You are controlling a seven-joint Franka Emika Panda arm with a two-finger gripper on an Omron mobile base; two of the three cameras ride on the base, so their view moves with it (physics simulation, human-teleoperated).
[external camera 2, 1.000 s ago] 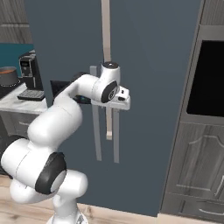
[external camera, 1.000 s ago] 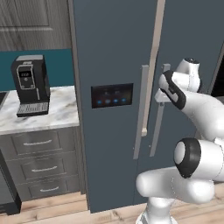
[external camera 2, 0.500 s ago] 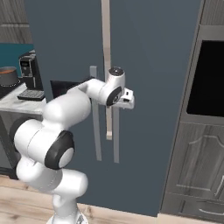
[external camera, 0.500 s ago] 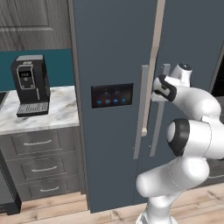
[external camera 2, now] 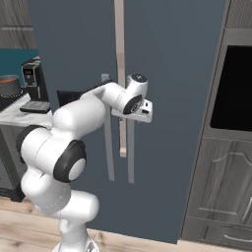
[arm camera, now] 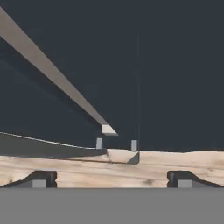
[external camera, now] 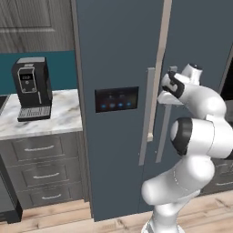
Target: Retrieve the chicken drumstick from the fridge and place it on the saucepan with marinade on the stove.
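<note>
Gripper [arm camera: 108, 179]: jaws spread wide, holding nothing, close against the fridge front.
Fridge [external camera: 116, 54]: doors shut; gripper beside its two vertical handles [external camera: 146, 118], right of the dark control panel [external camera: 116, 99].
Desk [external camera: 59, 119]: left of the fridge, carrying a black coffee machine [external camera: 31, 88].
Saucepan [external camera 2: 10, 85]: left of the fridge, beyond the coffee machine.

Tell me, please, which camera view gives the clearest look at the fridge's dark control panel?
The left base view: the control panel faces the camera there, with its blue lights visible on the fridge door. In the right base view the arm covers most of it, leaving a dark sliver. The hand view shows door surface and handles, so I cannot make out the panel.
</note>
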